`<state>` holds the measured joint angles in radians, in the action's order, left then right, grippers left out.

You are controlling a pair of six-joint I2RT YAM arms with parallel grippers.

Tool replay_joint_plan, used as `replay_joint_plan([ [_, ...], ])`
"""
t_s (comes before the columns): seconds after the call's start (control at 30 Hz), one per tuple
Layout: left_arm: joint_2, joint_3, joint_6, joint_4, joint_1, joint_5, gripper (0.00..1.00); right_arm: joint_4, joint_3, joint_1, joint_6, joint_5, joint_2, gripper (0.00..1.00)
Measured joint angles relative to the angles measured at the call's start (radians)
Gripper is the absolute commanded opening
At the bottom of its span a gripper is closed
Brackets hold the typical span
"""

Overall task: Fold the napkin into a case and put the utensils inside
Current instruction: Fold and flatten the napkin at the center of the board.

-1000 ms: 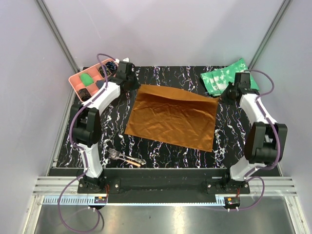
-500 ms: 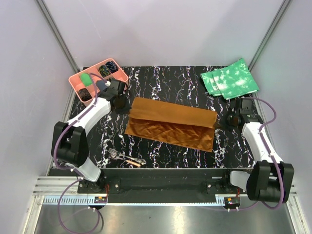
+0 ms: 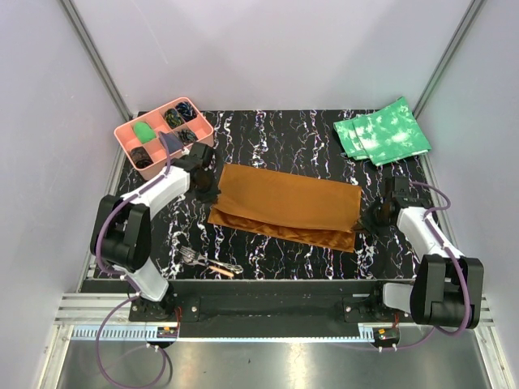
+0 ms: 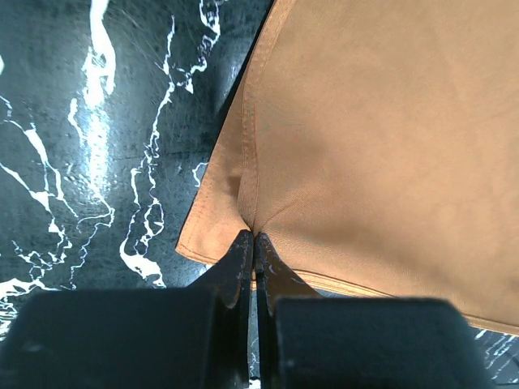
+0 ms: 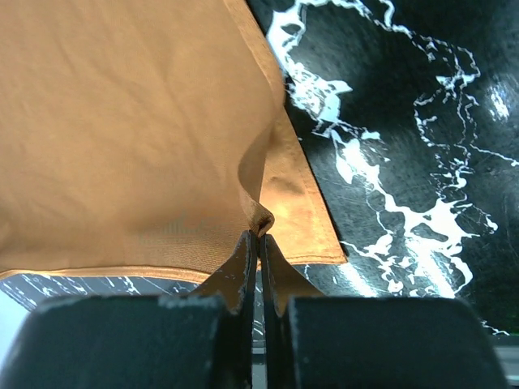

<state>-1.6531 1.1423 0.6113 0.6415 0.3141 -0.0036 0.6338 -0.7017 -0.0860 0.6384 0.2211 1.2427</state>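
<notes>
Compared with a second ago, when the plain rust-brown square cloth napkin (image 3: 284,203) was already lifted by its far edge, that edge has been carried over toward the near edge. It's now folded into a long band across the middle of the black, white-veined marble worktop (image 3: 276,130). A thin strip of the lower layer is left showing along the near side.

The left gripper (image 3: 209,193) is pinched shut on the band's left corner, and the right gripper (image 3: 366,220) is clamped on its right corner.

The soft matte weave, the stitched hem and a small pucker where the dark fingers (image 4: 231,267) meet are only picked up in the wrist views.

Only from the top can the utensils (image 3: 212,263) be seen: a small silver fork and a slim silver piece with an orange-tan end. They're laid by the worktop's near edge on the left, apart from the napkin.

A pink plastic compartment tray (image 3: 203,119) is parked at the far-left corner, with green white-mottled cloths (image 3: 381,130) at the far-right corner.
</notes>
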Motion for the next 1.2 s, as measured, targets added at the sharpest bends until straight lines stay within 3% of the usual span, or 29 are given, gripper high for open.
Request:
replay_joint_plan([
  [0.57, -0.091, -0.037, 0.023, 0.011, 0.019, -0.061, 0.0, -0.01, 0.051, 0.0, 0.021, -0.002, 0.039, 0.02],
  [1.2, -0.093, -0.04, 0.023, 0.019, 0.021, -0.08, 0.0, -0.043, 0.1, -0.001, 0.038, 0.0, 0.094, 0.13],
])
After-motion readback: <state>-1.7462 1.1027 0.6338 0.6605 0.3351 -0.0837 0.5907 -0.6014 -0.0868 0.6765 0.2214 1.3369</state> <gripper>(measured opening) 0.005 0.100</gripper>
